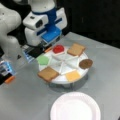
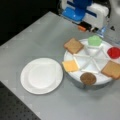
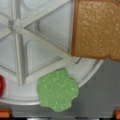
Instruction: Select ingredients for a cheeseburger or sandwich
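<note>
Grey tabletop (image 1: 105, 62) is seen against a dark background in both front views. A white divided tray (image 1: 65, 65) is set on it, with spokes splitting it into wedges. On its rim are laid six ingredients: a red tomato disc (image 1: 58, 49), a green lettuce piece (image 1: 43, 60), two toast squares (image 1: 76, 49) (image 1: 48, 74), a yellow cheese square (image 1: 73, 75) and a dark brown patty (image 1: 86, 63). No stack has been built; the white plate (image 1: 75, 107) lies bare near the tray, toward a front view's bottom. The end effector (image 1: 47, 42) is hung just behind the tray, above the lettuce and tomato side, holding nothing that can be seen; how far it is opened cannot be told. In the wrist view the lettuce piece (image 3: 58, 90) sits directly below, overhanging the tray rim, with one toast square (image 3: 97, 28) beside it.
</note>
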Available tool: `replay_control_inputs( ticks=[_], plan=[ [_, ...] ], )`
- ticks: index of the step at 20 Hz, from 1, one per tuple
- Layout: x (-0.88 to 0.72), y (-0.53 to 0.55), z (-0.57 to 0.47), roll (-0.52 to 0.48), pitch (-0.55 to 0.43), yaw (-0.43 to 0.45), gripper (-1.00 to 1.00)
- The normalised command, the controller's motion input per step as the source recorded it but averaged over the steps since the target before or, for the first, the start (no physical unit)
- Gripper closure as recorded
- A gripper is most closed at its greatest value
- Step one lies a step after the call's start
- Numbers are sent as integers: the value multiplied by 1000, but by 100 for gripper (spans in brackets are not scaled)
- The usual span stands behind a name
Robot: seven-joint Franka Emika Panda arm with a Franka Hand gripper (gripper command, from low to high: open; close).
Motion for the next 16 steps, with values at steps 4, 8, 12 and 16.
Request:
replay_control_inputs(
  ticks=[4, 8, 12, 16],
  plan=[
    [-35, -63, 42, 125, -42, -81, -100],
    [-129, -248, 35, 187, -69, -53, -100],
    [-197, -434, -35, 246, -87, -39, -100],
    [-210, -308, -116, 268, -124, 9, -100]
  ],
)
